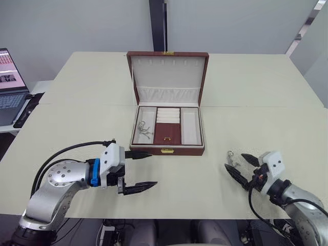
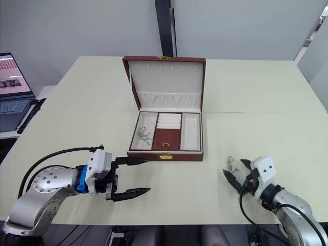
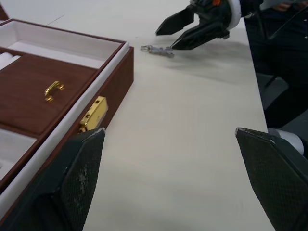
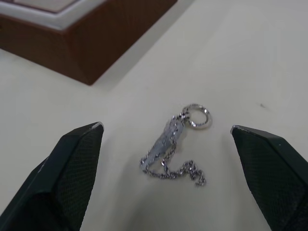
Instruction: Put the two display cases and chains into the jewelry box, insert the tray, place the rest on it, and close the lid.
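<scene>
Two grippers hover low over the near edge of a pale table point(image 1: 266, 102), one toward each near corner. On the left side, the left gripper point(image 1: 141, 171) holds its two black fingers spread wide, pinching nothing, tips aimed toward the middle of the tabletop and stopping just short of the box's front wall. On the right side, the right gripper point(image 1: 240, 167) also has its two fingers spread apart and empty.

One silver chain point(image 4: 174, 145) lies bunched on the bare tabletop directly in front of the right gripper's open fingers, with a small ring at one end. It sits apart from the box, off its front right corner.

One jewelry box point(image 1: 168, 151), reddish-brown wood with a cream lining, stands at the middle of the table with its lid point(image 1: 168, 74) upright and fully open. A gold clasp point(image 1: 167, 150) shows on the front wall. Inside are three columns: a left compartment, a middle section, and a right compartment that looks bare. The middle holds cream ring rolls at the back and, in front, one brown panel with a small gold handle point(image 3: 53, 90). A second silver chain point(image 1: 144, 130) lies tangled in the left compartment.

One open laptop point(image 1: 10, 87) sits on a separate surface beyond the table's left edge.
</scene>
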